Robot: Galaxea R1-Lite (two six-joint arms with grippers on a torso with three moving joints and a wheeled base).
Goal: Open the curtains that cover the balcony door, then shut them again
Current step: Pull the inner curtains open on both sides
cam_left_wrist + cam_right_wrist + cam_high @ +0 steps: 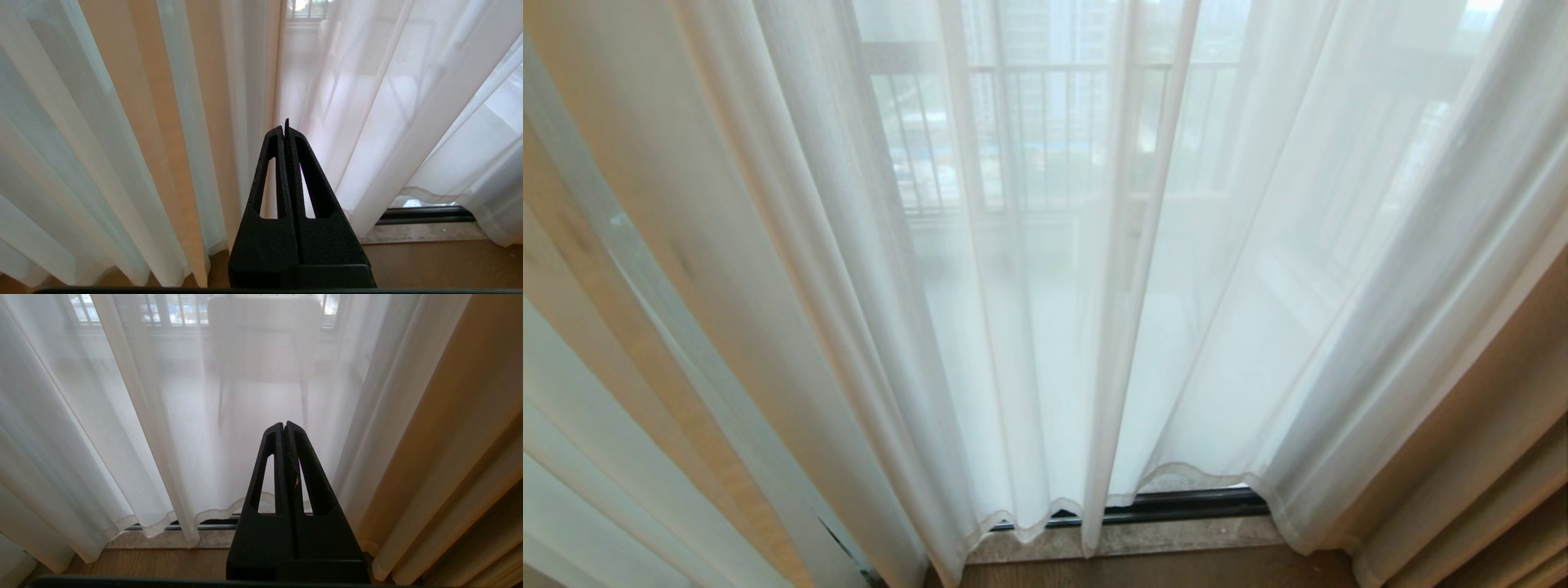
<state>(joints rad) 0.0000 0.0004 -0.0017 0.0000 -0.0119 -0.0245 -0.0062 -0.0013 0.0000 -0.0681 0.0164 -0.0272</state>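
Sheer white curtains (pixel 1045 327) hang drawn across the balcony door, their wavy hems just above the sill. Two panels meet near the middle of the head view. Of the balcony door only the dark bottom track (pixel 1176 506) shows below the hems. Neither arm appears in the head view. My left gripper (pixel 285 126) is shut and empty, held a short way in front of the curtains (pixel 367 122), apart from the fabric. The right gripper (pixel 283 425) is likewise shut with nothing in it, facing the curtains (pixel 122 416) without touching them.
Thick beige drapes hang at the left (pixel 645 286) and right (pixel 1486 457) sides. A stone sill (pixel 1127 539) and wooden floor (pixel 1160 572) lie below. Through the fabric show a balcony railing (pixel 1029 139) and a chair (pixel 263 343).
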